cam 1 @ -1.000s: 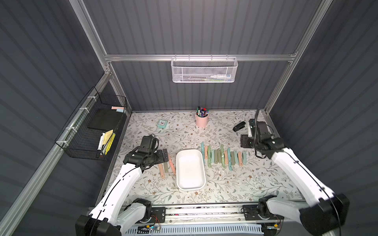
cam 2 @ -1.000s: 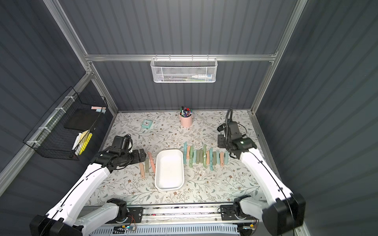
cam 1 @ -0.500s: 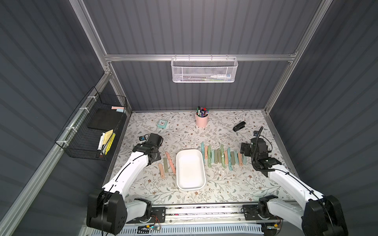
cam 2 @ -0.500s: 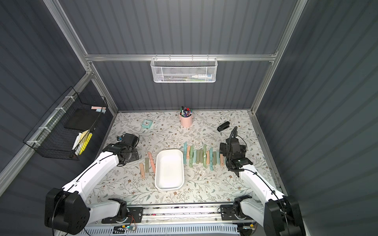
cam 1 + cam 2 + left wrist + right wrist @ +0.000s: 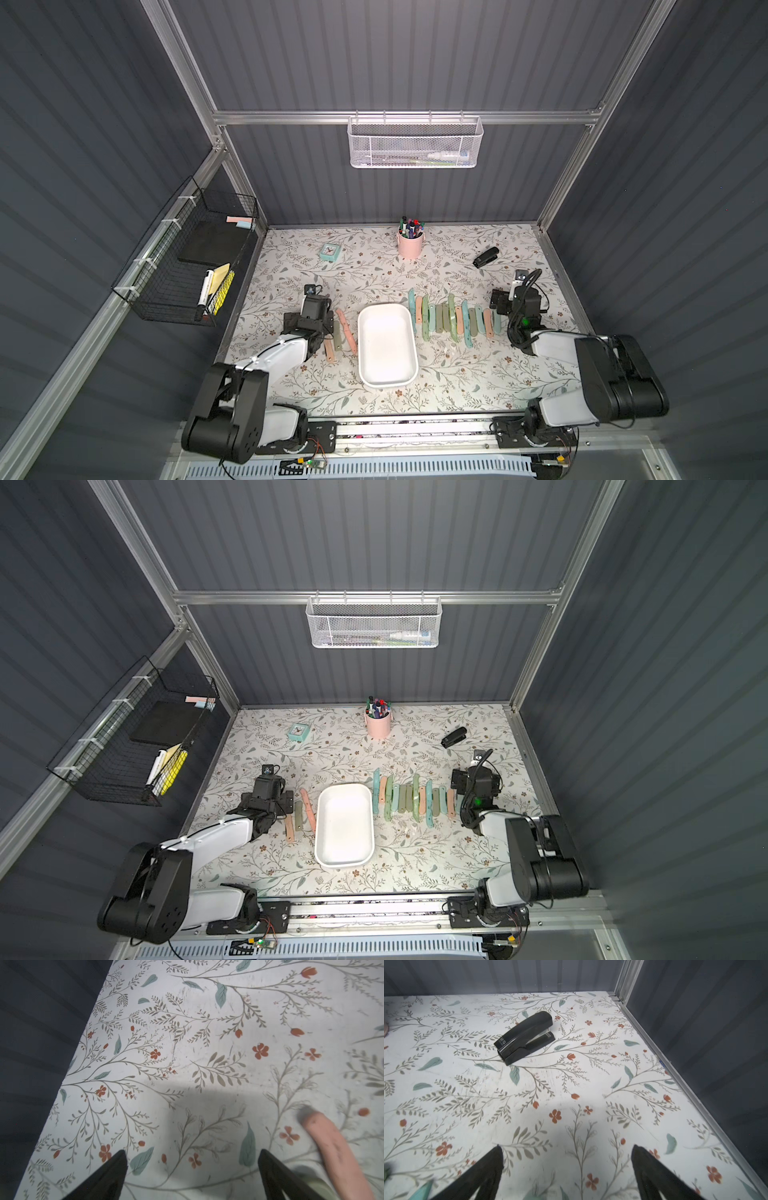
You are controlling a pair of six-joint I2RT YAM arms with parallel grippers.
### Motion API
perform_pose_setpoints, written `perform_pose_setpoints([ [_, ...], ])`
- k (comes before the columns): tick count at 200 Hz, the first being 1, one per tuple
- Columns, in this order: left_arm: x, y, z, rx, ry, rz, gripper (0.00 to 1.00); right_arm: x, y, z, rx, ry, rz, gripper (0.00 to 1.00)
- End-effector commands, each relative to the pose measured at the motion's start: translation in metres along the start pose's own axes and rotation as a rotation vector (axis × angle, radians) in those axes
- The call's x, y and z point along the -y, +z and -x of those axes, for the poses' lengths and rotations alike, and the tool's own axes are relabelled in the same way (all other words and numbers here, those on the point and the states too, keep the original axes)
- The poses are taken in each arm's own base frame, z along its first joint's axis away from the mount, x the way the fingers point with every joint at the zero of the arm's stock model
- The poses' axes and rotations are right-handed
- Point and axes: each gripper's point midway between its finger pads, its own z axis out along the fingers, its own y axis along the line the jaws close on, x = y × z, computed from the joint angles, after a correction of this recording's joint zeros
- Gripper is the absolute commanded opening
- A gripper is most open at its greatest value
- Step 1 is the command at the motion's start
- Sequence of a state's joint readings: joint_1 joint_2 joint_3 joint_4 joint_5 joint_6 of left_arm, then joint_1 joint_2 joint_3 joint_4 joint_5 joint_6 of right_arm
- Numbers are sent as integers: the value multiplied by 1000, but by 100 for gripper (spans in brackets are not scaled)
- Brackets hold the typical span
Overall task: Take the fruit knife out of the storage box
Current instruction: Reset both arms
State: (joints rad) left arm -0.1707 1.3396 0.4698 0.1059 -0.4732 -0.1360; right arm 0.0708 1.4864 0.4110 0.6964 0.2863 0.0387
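Observation:
The white storage box [image 5: 386, 384] [image 5: 344, 863] sits at the middle of the table, and its inside shows only bare white. Several pastel fruit knives [image 5: 453, 322] [image 5: 415, 798] lie in a row to its right. Three more fruit knives [image 5: 343, 332] [image 5: 299, 814] lie on its left. My left gripper [image 5: 311, 316] [image 5: 192, 1153] hovers low beside those three, open with nothing between its fingers; a pink knife [image 5: 332, 1147] lies just off one finger. At the right end of the long row, my right gripper [image 5: 517, 301] [image 5: 566, 1147] is open over bare table.
A black stapler [image 5: 485, 257] [image 5: 525, 1038] lies beyond the right gripper. A pink pen cup [image 5: 410, 245] and a small teal clock [image 5: 330, 252] stand at the back. A black wire basket [image 5: 187, 266] hangs on the left wall, a white mesh basket [image 5: 413, 143] on the back wall.
Both arms have folded down and back toward the front rail. The right gripper came back from near the stapler to the row's right end, its jaws spreading wider. The left gripper stayed open.

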Motion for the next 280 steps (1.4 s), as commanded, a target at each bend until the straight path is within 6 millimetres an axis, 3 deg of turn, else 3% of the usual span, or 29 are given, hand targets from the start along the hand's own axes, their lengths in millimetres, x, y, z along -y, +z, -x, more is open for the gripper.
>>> perform_pose_setpoints([
  [1,2,17,18,117,-54,-17,99,-6,3,18,109,12,58,97],
  [36,15,39,15,152,-80,-78,99,-9,5,16,67,13,78,98],
  [62,27,58,1,97,-73,-138,99,-8,6,16,60,22,89,99],
  [72,32,63,7,115,-39,-148,99,-8,7,16,58,24,92,99],
  [205,33,62,6,91,-41,-156,99,-8,6,15,56,26,93,99],
  [218,44,61,6,86,-14,-215,100,-8,6,16,57,26,94,99],
  [228,68,56,6,81,48,-357,99,-8,6,15,55,26,93,99],
  [242,71,53,6,89,58,-384,99,-8,6,15,56,26,93,99],
  [262,70,54,6,86,54,-380,99,-8,6,15,57,26,94,99],
  [280,37,62,4,79,-35,-190,99,-8,6,15,56,26,93,99],
])
